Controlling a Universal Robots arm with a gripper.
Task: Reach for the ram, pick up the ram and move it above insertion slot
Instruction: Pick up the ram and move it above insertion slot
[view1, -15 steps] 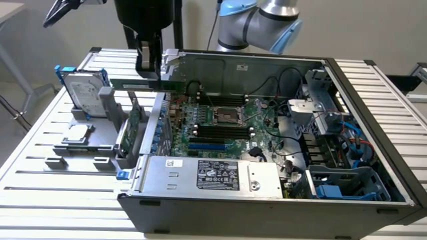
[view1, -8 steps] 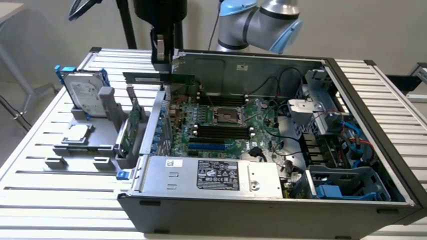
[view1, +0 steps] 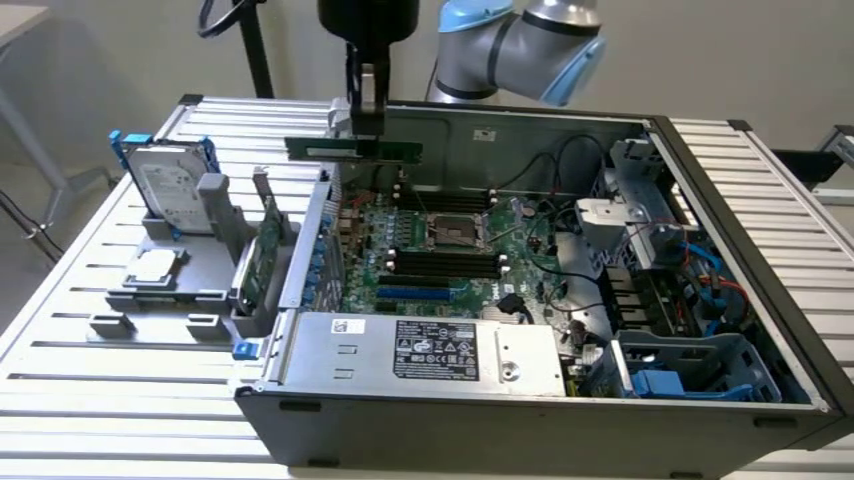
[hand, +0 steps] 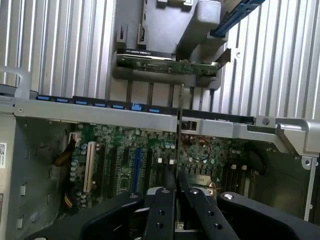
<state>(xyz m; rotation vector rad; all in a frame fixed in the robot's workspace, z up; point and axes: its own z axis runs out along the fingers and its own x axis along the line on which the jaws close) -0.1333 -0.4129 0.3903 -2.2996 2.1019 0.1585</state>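
Black-fingered gripper (hand: 176, 200) pinches the long, thin green ram stick (view1: 354, 149), jaws narrow, hanging at twelve o'clock above the open grey computer case (view1: 534, 410); the carry step appears underway, and alignment over the black motherboard memory slots (view1: 441, 263) calls for care.

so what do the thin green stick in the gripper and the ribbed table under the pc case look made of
The thin green memory stick, clamped edge-on by the shut gripper, looks like matte green circuit board with small dark chips. The ribbed table looks like brushed aluminium profile: pale silver, with long parallel grooves and a soft sheen.
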